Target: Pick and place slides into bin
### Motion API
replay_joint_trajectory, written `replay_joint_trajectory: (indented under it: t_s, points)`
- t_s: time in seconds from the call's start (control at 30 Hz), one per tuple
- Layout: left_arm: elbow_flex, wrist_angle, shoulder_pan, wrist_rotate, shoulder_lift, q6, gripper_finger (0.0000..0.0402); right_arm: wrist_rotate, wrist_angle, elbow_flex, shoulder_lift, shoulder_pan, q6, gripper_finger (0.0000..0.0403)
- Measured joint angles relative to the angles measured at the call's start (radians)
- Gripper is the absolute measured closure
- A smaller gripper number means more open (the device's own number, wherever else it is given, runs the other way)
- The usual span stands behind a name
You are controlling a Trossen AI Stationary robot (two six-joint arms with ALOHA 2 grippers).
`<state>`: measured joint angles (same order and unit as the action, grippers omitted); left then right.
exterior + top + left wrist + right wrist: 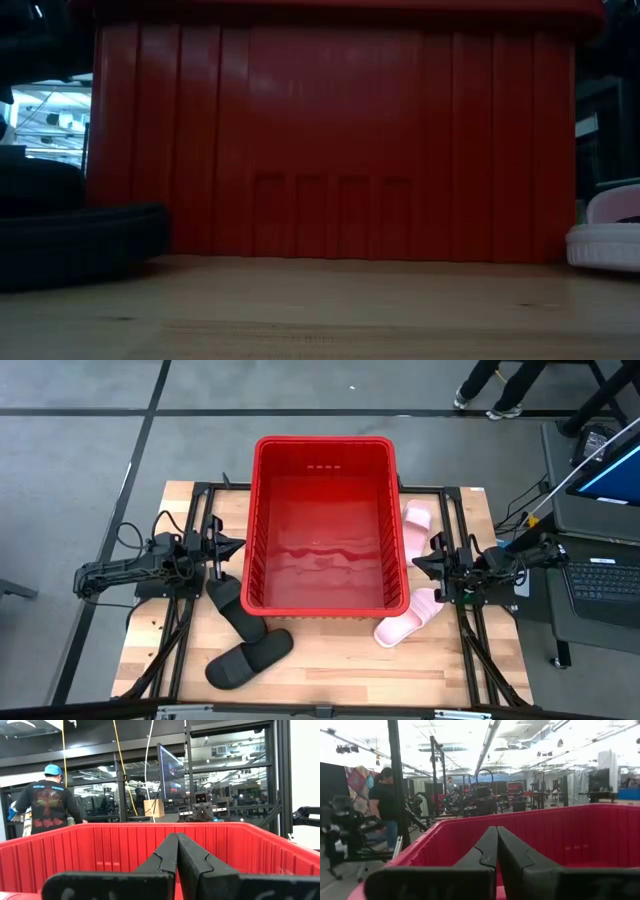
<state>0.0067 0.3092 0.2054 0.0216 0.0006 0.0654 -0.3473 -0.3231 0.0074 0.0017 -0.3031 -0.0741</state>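
Note:
The red bin (325, 525) stands in the middle of the table; its ribbed near wall (330, 140) fills the low view. Two black slides lie on the table at its near left, one (232, 605) by the bin's corner, one (250, 658) nearer the front edge. Two pink slides lie along its right side, one (416, 525) by the far half, one (410, 618) at the near corner. My left gripper (240, 547) hangs shut just left of the bin, pointing at it. My right gripper (417, 565) hangs shut just right of it. Both hold nothing.
Black frame rails (180, 650) run along the table's sides. A laptop (605, 575) and a monitor (610, 470) stand off the table's right edge. A person (47, 802) stands in the room beyond. Bare wood (340, 660) lies in front of the bin.

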Motion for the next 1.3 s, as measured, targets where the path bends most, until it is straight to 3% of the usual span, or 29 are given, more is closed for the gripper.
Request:
replay_joint_trajectory:
  t_s: [0.17,0.53,0.73,1.3]
  points:
    - [0.0,0.0,0.0,0.0,0.0,0.0,0.04,0.0,-0.005,0.0,0.0,0.0,-0.141,0.0389]
    - [0.0,0.0,0.0,0.0,0.0,0.0,0.04,0.0,0.007,0.0,0.0,0.0,-0.14,0.0389]
    - [0.0,0.0,0.0,0.0,0.0,0.0,0.04,0.0,0.004,0.0,0.0,0.0,-0.016,0.0389]
    - [0.0,0.0,0.0,0.0,0.0,0.0,0.04,0.0,-0.01,0.0,0.001,0.0,0.018,0.0389]
